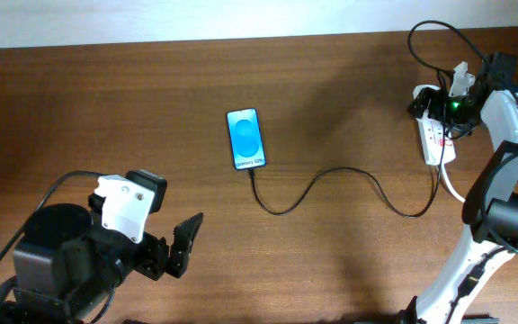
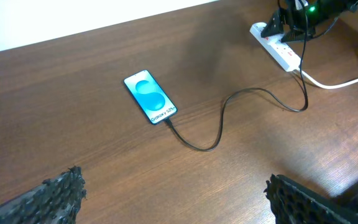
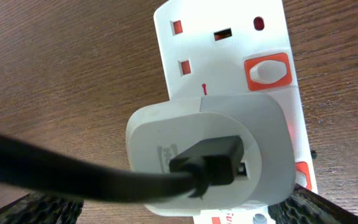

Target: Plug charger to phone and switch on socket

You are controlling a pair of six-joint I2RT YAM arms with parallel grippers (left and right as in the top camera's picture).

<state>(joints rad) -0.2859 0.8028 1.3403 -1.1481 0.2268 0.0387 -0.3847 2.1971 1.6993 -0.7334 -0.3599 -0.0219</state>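
Phone [image 1: 246,139] lies flat on the brown table [image 1: 106,117] with the black charger [image 1: 331,175] plugged into its near end. The charger's other end sits in a white plug [image 3: 210,158] pushed into the socket [image 1: 433,139]. The right gripper [image 3: 182,208] hangs over that plug, jaws wide apart. The left gripper [image 1: 174,247], far off, has its jaws apart too and holds nothing.

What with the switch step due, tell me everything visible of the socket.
The socket is a white plastic power strip lying flat at the right of the wooden table. A white adapter carrying the black charger is plugged in; the neighbouring outlet is free, its rocker switch orange-framed. A thick white cord leaves one end.
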